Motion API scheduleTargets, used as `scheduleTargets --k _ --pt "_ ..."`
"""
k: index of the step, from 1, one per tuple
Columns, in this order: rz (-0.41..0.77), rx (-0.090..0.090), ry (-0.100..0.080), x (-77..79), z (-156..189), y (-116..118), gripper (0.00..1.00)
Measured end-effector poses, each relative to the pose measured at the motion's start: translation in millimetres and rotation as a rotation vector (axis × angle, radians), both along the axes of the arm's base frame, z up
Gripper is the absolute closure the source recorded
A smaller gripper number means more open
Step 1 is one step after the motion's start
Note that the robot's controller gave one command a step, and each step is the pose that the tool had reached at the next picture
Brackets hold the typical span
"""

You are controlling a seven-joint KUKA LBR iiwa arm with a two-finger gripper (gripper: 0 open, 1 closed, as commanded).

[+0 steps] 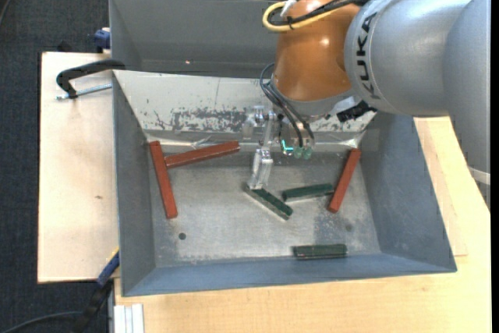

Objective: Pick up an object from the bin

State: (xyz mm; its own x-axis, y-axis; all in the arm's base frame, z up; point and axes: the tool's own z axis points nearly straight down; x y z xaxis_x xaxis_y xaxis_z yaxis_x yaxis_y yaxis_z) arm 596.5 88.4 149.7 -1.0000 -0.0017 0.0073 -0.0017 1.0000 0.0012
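Note:
My gripper hangs below the arm's wrist in the middle of the bin, toward the back. Its tip is right over the left end of a dark green bar that lies slanted on the floor; whether they touch I cannot tell. A second dark green bar lies just to the right of it, nearly level. Beside that one, a red bar leans along the right wall.
Two red bars lie at the left: one upright-slanted, one along the back wall. A dark bar rests by the front wall. The arm and its orange cover overhang the back right of the bin.

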Motion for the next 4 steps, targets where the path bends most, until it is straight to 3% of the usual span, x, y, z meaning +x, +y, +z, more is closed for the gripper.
scheduleTargets --k 1,2,3,4 --pt "0.103 -0.001 -0.001 -12.5 -81.8 -53.2 0.0" --pt "0.229 -0.002 -0.008 -23.4 -78.2 -122.4 0.0" --pt "0.232 0.0 -0.012 -21.8 -75.9 -119.0 1.0" --pt "0.265 -0.003 -0.021 -73.8 59.6 -141.7 1.0"
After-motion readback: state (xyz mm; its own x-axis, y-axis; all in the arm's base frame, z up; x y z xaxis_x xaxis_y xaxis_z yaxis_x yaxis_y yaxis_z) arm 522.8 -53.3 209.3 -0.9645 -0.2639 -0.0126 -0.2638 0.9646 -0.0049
